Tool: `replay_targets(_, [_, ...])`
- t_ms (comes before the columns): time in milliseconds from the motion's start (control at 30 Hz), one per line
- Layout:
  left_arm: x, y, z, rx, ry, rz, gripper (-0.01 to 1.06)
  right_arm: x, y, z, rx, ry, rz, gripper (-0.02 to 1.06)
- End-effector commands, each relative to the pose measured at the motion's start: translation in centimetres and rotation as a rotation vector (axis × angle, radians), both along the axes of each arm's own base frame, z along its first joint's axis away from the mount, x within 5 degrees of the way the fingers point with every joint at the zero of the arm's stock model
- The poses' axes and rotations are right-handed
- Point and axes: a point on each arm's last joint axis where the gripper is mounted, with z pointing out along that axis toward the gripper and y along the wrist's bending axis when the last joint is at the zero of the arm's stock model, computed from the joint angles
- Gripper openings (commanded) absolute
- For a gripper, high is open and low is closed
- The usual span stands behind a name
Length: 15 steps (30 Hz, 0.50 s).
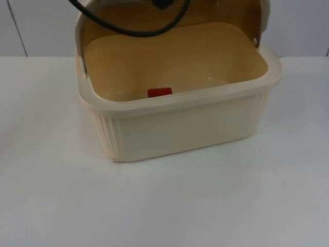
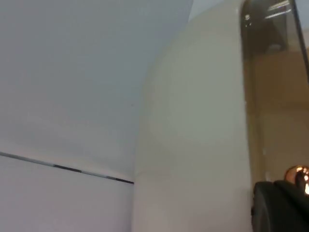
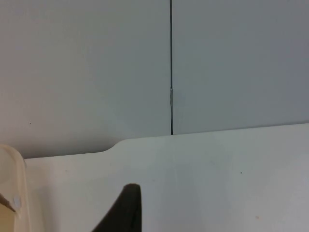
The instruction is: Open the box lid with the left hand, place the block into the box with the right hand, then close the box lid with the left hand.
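Observation:
A cream plastic box stands at the middle of the table with its lid swung up and back. A small red block lies inside on the box floor, close to the front wall. In the left wrist view my left gripper is right at the cream lid, beside its translucent brown edge. My right gripper hangs over bare table to the right of the box, whose rim shows beside it.
The white table top runs open in front of the box and on both sides. The grey partition wall closes the table off just behind the box.

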Motion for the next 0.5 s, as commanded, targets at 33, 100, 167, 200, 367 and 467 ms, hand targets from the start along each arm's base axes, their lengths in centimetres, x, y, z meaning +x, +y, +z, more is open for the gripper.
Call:
replay_targets(33, [-0.5,0.2,0.1,0.009,0.054,-0.011,0.0,-0.1,0.1,0.0,-0.006,0.002,0.007,1.05])
replay_targets(100, [-0.7,0.1,0.3,0.001,0.067,-0.004,0.0,-0.1,0.1,0.0,-0.006,0.002,0.007,1.05])
replay_targets(167, [-0.8,0.2,0.2,-0.001,0.092,0.006,0.0,-0.2,0.1,0.0,-0.006,0.0,0.007,1.05])
replay_targets(200, [-0.9,0.2,0.1,0.009,0.107,0.01,0.0,-0.2,0.1,0.1,-0.006,-0.002,0.007,1.05])
replay_targets(367, [-1.1,0.2,-0.2,0.03,0.149,0.051,0.0,-0.2,0.1,0.1,-0.006,-0.002,0.007,1.05])
replay_targets(467, [-1.5,-0.5,-0.3,0.052,0.152,0.048,0.0,-0.2,0.1,0.1,-0.004,-0.002,0.007,1.05])
